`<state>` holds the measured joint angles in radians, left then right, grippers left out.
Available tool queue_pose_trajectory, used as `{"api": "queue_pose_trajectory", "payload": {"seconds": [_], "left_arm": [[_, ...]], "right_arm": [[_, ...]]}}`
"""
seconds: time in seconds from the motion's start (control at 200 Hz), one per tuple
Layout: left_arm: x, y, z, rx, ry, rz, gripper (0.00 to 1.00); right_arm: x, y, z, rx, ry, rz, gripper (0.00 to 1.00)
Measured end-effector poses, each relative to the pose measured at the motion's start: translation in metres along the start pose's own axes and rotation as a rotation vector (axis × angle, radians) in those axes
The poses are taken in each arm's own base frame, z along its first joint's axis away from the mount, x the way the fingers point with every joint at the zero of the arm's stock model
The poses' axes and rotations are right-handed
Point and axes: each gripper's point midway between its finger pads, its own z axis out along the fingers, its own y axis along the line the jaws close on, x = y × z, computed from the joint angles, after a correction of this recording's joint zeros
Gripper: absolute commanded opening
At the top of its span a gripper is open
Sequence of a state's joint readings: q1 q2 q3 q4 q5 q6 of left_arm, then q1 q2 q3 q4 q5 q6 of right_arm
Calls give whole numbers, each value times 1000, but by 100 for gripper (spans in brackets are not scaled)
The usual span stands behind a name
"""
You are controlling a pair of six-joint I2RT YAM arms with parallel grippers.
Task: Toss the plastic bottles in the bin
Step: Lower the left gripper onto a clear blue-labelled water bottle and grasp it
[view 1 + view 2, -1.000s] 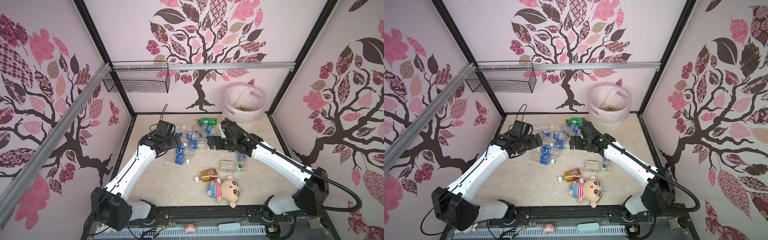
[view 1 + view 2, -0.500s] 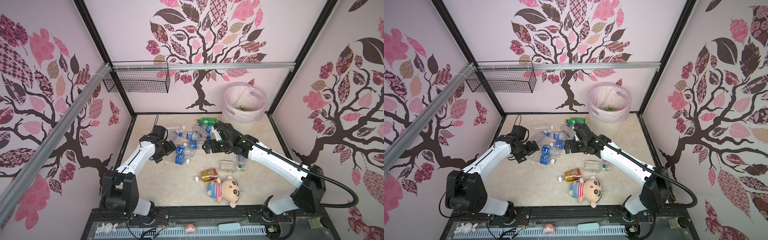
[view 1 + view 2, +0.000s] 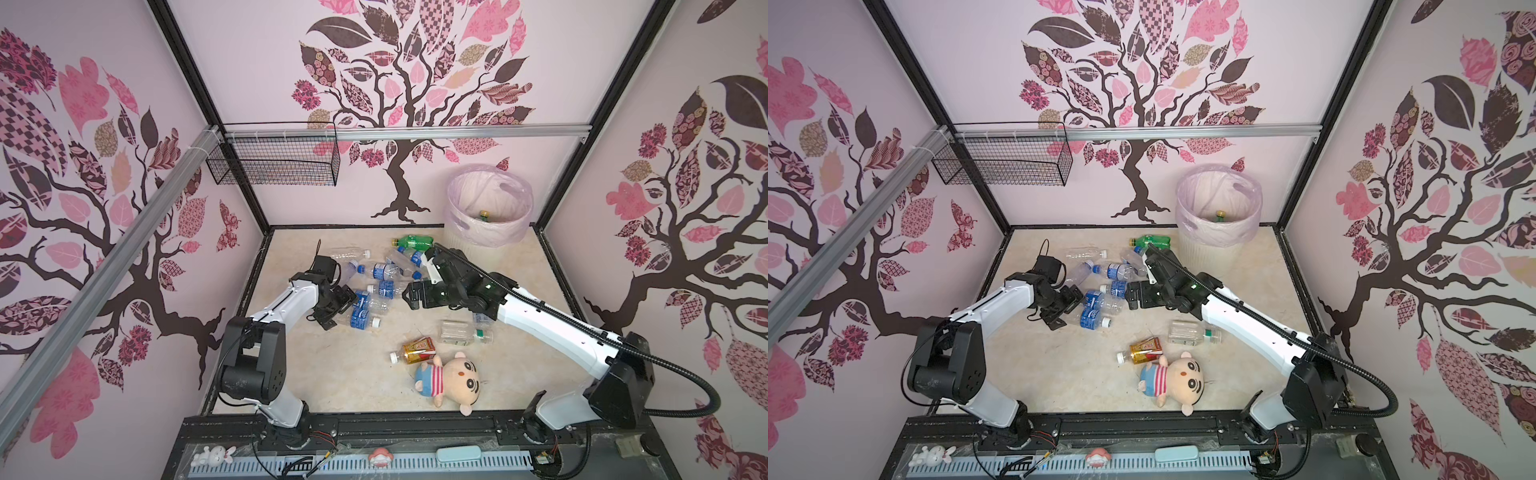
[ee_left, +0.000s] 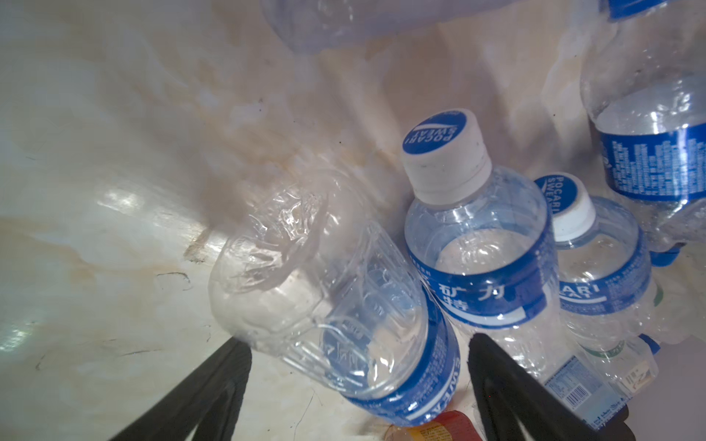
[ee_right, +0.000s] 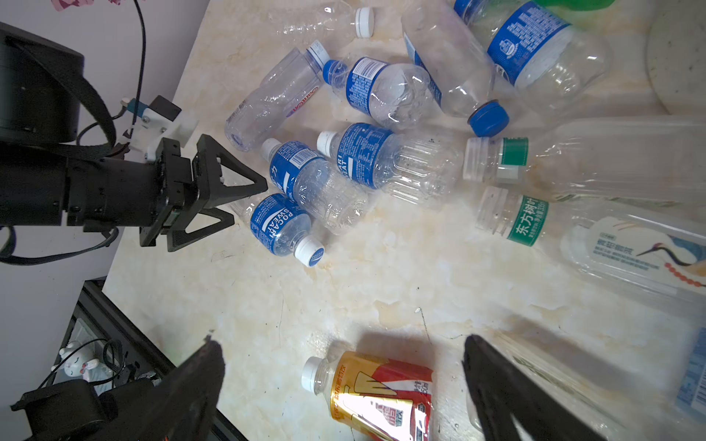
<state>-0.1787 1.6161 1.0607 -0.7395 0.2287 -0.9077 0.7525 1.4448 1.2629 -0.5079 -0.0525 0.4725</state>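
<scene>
Several plastic bottles (image 3: 382, 286) lie in a heap mid-floor, mostly clear with blue labels. My left gripper (image 3: 343, 309) (image 4: 359, 343) is low at the heap's left edge. Its jaws are open astride one blue-labelled bottle (image 4: 324, 286) (image 5: 280, 225). My right gripper (image 3: 409, 297) (image 5: 340, 343) hovers open and empty at the heap's right edge. An amber bottle (image 3: 417, 349) (image 5: 382, 393) lies on the floor far below it. A green bottle (image 3: 413, 241) lies by the bin (image 3: 490, 237) at the back right. One bottle (image 3: 483, 215) is inside it.
A plush doll (image 3: 451, 380) in a striped shirt lies near the front edge, beside the amber bottle. A clear bottle with a green cap (image 3: 461, 334) lies under the right forearm. A black wire basket (image 3: 274, 166) hangs on the back left wall.
The left arm has folded down and its gripper has sunk to the floor around the blue-labelled bottle. The right gripper has slid a little leftward over the heap.
</scene>
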Motion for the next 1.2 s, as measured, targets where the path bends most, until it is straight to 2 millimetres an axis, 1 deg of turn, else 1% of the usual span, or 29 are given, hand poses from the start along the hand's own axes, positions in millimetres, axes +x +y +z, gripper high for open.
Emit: {"api": "queue_pose_trajectory", "payload": {"seconds": [0.17,0.365,0.5,0.58,0.7,0.795,1.055,1.135,1.2], "left_arm": [[3,6,7,-10,8,-15,89],[0,8,17,-15,6,-16,81],[-1,13,28,-40,21,-19,76],[-1,15,30,-45,21,-18,74],[-2,16,32,-45,15,-10,70],[-2,18,32,-40,10,4,65],[-3,16,28,-19,-4,33,58],[-2,15,24,-7,-8,38,57],[-1,11,15,18,-21,46,57]], "right_arm": [[-4,-2,-9,10,-34,2,100],[-6,-1,-10,2,-41,-3,100],[-7,0,-10,0,-46,-3,100],[-7,0,-10,-2,-46,-3,100],[-7,3,-10,-16,-45,-4,100],[-6,3,-8,-23,-46,-3,100],[6,-4,-5,-10,-25,18,100],[9,-7,-7,-2,-26,28,100],[11,-10,-11,7,-27,34,100]]}}
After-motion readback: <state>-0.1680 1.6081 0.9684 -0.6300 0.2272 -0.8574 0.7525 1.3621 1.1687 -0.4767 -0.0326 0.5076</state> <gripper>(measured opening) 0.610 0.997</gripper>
